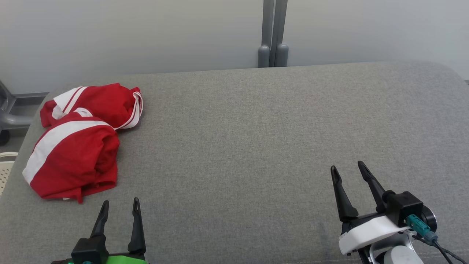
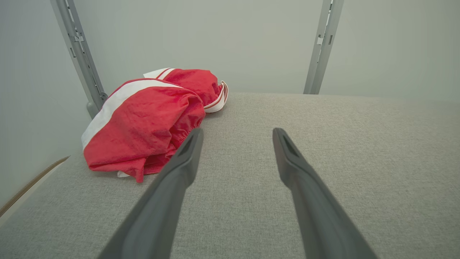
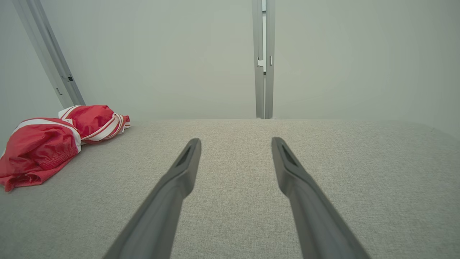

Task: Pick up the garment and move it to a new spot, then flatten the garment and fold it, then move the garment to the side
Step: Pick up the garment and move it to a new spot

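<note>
Red/wht garment [image 1: 75, 143] crumpled on grey fabric table [image 1: 256, 154]; far L side.

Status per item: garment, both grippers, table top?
garment: crumpled in a heap, unfolded, lying on the table's left side, not held
left gripper: open, empty, near the garment, not touching it
right gripper: open, empty, over bare fabric
table: grey fabric top, garment resting on it
</note>
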You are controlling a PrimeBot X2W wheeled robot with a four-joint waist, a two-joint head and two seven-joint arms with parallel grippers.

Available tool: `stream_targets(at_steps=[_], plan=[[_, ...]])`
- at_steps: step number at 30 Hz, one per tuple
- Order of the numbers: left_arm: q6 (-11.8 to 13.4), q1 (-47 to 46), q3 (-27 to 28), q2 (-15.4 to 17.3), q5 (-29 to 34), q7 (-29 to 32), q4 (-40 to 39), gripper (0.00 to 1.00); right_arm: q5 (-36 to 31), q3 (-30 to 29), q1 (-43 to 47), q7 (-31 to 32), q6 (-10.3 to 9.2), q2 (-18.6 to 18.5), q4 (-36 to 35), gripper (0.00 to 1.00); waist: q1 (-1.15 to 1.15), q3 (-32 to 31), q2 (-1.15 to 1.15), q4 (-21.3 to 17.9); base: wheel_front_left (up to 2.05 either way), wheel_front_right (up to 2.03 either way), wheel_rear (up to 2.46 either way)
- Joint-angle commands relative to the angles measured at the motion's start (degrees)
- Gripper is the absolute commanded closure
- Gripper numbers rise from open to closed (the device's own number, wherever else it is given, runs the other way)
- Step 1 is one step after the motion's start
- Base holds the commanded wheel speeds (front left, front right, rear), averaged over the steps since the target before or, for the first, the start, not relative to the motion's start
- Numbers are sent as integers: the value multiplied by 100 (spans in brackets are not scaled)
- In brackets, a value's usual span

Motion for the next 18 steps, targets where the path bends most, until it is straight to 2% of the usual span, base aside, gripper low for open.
stream_targets(at_steps=[1,11,18], plan=[[-18,6,27,-5,44,-2,-7,0,-4,-11,9,-21,2,-28,13,0,0,3,0,2,0,0,0],[-28,-43,27,-4,65,-2,13,0,-12,-54,20,-21,2,-28,0,0,0,10,0,76,0,0,0],[-9,-82,32,35,77,-2,-4,0,-21,-71,70,-21,2,-27,-38,0,0,4,0,385,0,0,0]])
